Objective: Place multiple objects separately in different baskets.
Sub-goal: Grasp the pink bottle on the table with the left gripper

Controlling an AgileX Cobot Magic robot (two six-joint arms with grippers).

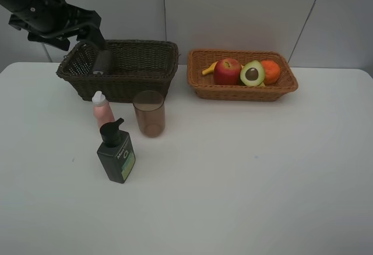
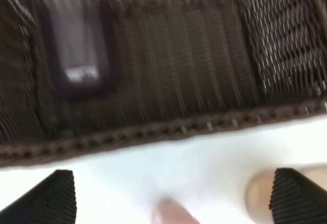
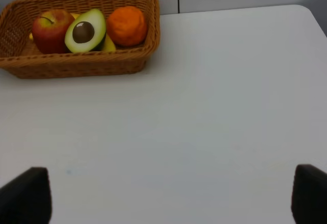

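**My left gripper (image 2: 172,193), spread and empty, at the dark brown basket (image 1: 145,74); other containers stand on the table (image 1: 262,173).**
One dark bottle lies in that basket; the fruit (image 1: 252,73) sits in the tan basket (image 1: 245,92). The cup (image 1: 149,113), just in front of the dark basket, looks light, thin-walled and slick: I would pinch it mid-wall, gently. The pump bottle (image 1: 116,153) looks heaviest; grip its body, not the pump. My right gripper (image 3: 166,196) is also spread, empty.

White table (image 1: 262,179) — pale grey panelled wall (image 1: 245,10) behind.
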